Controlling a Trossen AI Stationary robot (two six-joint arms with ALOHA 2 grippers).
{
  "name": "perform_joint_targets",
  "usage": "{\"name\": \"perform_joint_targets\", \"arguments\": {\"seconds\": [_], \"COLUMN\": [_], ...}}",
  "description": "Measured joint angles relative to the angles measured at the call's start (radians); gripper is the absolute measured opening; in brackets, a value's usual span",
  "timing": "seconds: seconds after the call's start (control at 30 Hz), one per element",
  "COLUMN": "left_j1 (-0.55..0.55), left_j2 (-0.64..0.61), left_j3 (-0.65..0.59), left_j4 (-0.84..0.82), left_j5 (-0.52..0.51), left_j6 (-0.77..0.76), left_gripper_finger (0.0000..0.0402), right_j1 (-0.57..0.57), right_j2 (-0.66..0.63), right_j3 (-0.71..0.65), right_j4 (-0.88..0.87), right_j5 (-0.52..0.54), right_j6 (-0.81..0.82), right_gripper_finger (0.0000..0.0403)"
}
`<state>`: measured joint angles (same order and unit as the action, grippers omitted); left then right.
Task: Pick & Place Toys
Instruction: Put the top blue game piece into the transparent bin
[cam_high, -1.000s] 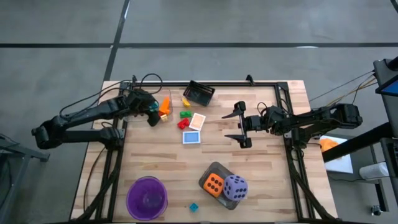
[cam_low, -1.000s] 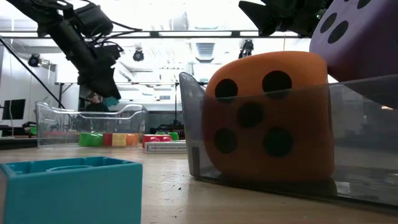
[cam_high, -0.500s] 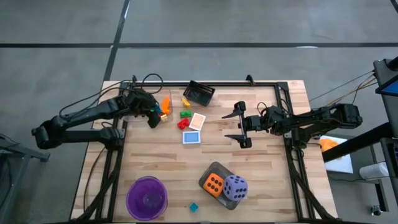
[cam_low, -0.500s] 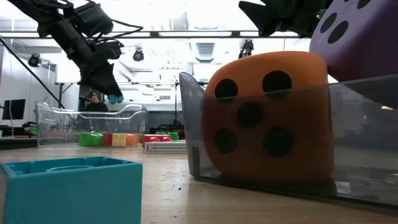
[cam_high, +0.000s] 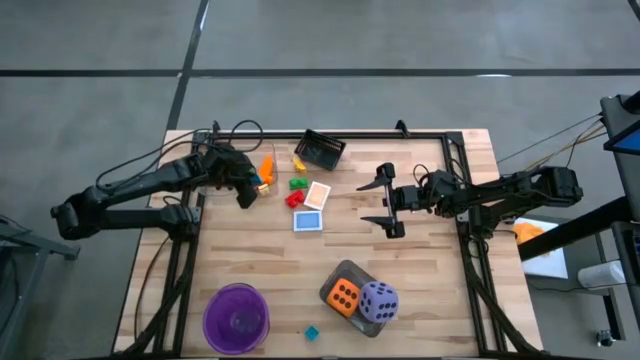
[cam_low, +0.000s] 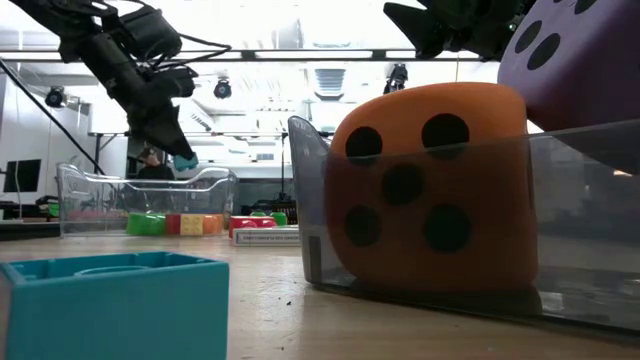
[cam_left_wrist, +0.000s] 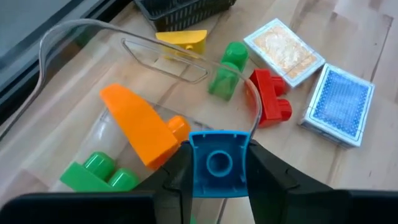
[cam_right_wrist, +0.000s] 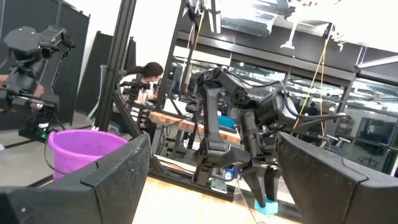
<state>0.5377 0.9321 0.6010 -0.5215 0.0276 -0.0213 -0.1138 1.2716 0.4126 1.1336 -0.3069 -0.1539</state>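
Observation:
My left gripper (cam_high: 250, 186) is at the table's far left, over a clear tray (cam_left_wrist: 68, 143) that holds an orange block (cam_left_wrist: 138, 127) and a green block (cam_left_wrist: 99, 171). It is shut on a small blue block (cam_left_wrist: 217, 163). Beside the tray, a yellow block (cam_left_wrist: 183, 40), a green block (cam_left_wrist: 225, 73), a red block (cam_left_wrist: 268, 96) and two cards (cam_high: 313, 207) lie on the table. An orange die (cam_high: 343, 295) and a purple die (cam_high: 378, 301) sit in a grey tray (cam_high: 350, 270). My right gripper (cam_high: 386, 201) hovers open at mid-right. My left gripper pinches the blue block by two opposite sides (cam_left_wrist: 195, 168) between its two fingers. The fingers slant down from the table's left side. The block's hollow underside faces back toward the wrist. In the low view the blue block (cam_low: 184, 160) shows just above the clear tray's rim.
A black mesh basket (cam_high: 321, 150) stands at the far edge. A purple bowl (cam_high: 236, 318) sits at the near left, and a small teal block (cam_high: 311, 332) lies near the front edge. Bare wood lies between the cards and the grey tray.

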Motion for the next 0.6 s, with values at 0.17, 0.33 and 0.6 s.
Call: {"name": "perform_joint_targets", "arguments": {"seconds": [0.17, 0.33, 0.6], "left_j1": [0.0, -0.018, -0.026], "left_j2": [0.0, -0.001, 0.01], "left_j3": [0.001, 0.001, 0.001], "left_j4": [0.004, 0.021, -0.028], "left_j5": [0.02, 0.022, -0.017], "left_j6": [0.072, 0.173, 0.258], "left_gripper_finger": [0.0102, 0.0252, 0.034], "right_j1": [0.0, 0.0, 0.0], "right_j2": [0.0, 0.0, 0.0], "right_j3": [0.0, 0.0, 0.0], "right_j4": [-0.001, -0.006, -0.019], "right_j5": [0.0, 0.005, 0.05], "right_j6": [0.0, -0.003, -0.004], "right_gripper_finger": [0.0339, 0.0339, 0.0339]}}
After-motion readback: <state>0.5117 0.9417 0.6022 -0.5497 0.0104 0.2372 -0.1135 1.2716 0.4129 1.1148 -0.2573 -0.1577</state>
